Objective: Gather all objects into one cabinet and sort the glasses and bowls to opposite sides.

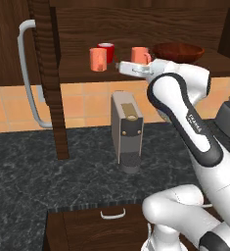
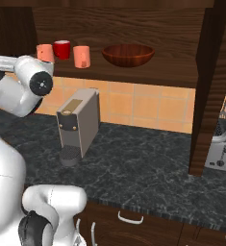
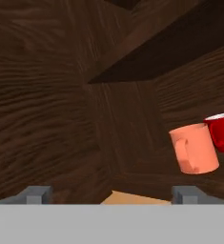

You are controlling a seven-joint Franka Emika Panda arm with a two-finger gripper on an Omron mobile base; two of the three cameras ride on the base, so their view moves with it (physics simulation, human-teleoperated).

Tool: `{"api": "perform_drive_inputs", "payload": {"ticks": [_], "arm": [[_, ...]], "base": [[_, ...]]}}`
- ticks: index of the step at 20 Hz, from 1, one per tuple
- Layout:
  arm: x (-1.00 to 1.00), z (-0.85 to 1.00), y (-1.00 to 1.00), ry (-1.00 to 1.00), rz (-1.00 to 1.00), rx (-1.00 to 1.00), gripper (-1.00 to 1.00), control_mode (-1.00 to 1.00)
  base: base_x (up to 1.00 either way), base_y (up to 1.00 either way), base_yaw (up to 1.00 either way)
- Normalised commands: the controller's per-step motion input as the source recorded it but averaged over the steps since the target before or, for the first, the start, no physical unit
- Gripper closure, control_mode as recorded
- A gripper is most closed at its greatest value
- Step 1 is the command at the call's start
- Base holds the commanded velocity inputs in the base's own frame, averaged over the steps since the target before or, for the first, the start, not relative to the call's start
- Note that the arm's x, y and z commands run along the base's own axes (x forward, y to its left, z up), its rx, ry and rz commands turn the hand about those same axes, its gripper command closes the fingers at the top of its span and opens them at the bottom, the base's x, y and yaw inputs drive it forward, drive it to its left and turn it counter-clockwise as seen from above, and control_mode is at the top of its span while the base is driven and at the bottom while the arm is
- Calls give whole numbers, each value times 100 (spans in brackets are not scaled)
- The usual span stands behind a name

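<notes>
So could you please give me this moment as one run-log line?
gripper: open, empty | shelf: three cups left, bowl right | arm: at shelf edge

Shelf (image 2: 148,72): red cup (image 2: 62,49), two salmon cups (image 2: 81,56), brown bowl (image 2: 128,54).
Desk (image 2: 148,158): coffee machine (image 2: 78,122) upright.

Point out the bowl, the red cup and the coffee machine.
bowl (image 2: 128,55), right base view, outer wall.
red cup (image 2: 62,50), right base view, front of its side.
coffee machine (image 1: 126,130), left base view, front face.
</notes>
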Motion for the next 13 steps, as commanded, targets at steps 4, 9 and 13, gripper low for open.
{"api": "perform_drive_inputs", "payload": {"ticks": [4, 9, 13], "arm": [[-96, -36, 9, -2, 3, -4, -100, -100], [-76, -27, 2, 0, 0, -4, -100, -100], [-22, -4, 0, 0, 0, -3, -100, -100]], "base": [[0, 0, 0], [0, 0, 0], [0, 0, 0]]}}
